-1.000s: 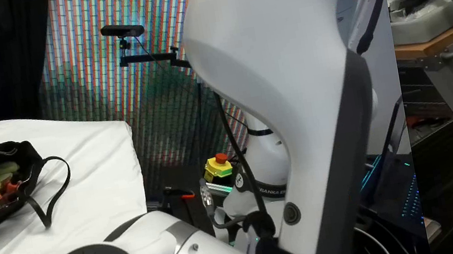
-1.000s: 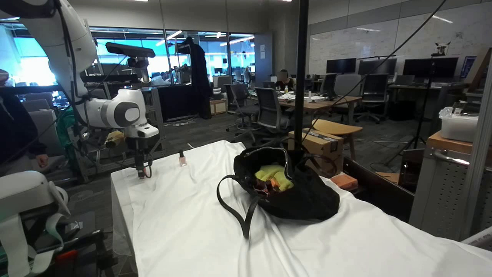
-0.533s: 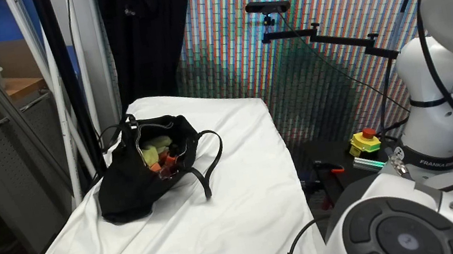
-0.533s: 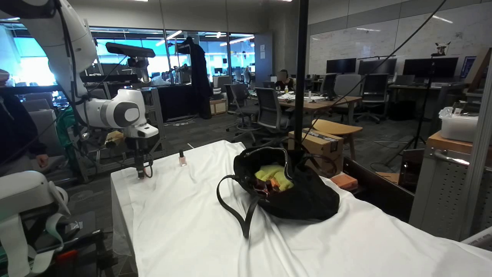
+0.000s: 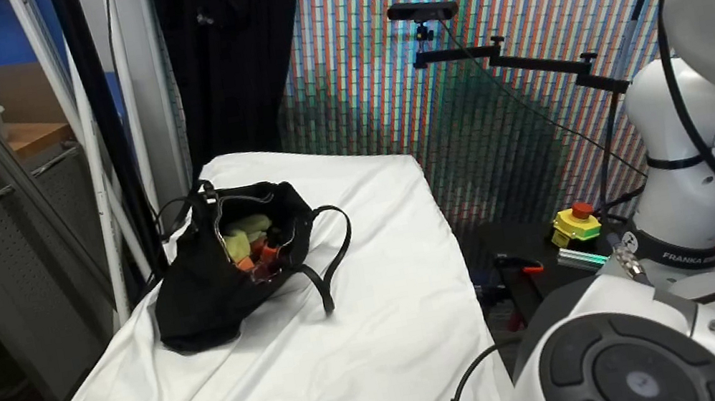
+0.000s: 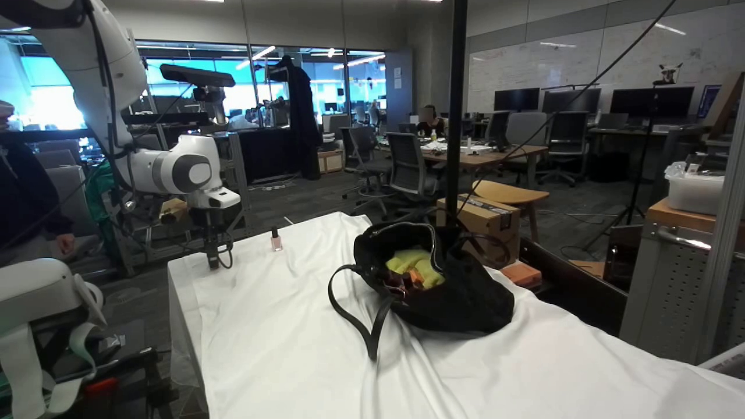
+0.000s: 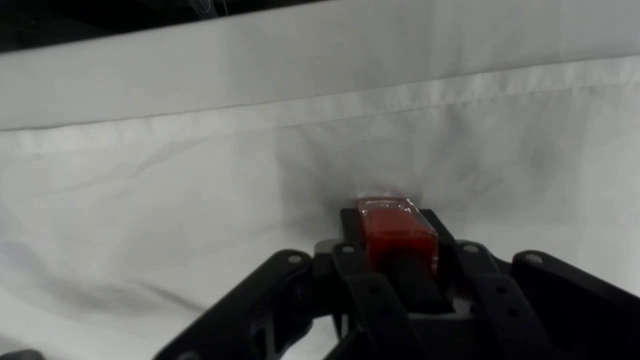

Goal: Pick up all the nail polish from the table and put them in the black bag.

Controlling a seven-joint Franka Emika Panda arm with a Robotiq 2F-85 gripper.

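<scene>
In the wrist view a red nail polish bottle [image 7: 399,235] with a black cap sits between the fingers of my gripper [image 7: 393,222], both pads pressed to its sides. In an exterior view the gripper [image 6: 214,265] points straight down at the cloth near the table's far left corner; the bottle is hidden there. A pale pink nail polish [image 6: 276,241] with a black cap stands upright to the right of the gripper. The black bag [image 6: 460,299] slouches on the white-draped table [image 6: 279,331], its mouth showing yellow-green cloth and orange and dark red things. An exterior view shows the bag [image 5: 207,298] too.
A bag handle [image 6: 349,314] loops out over the cloth towards the gripper's side. Beside the table edge hangs a black cable [image 5: 467,378]. A black pole [image 6: 457,116] rises behind the bag. A person [image 6: 35,198] stands behind the arm.
The fingers have closed on the red bottle, whose red showed at the fingertips before in an exterior view. The arm has barely moved. A second ago an exterior picture was shifted sideways.
</scene>
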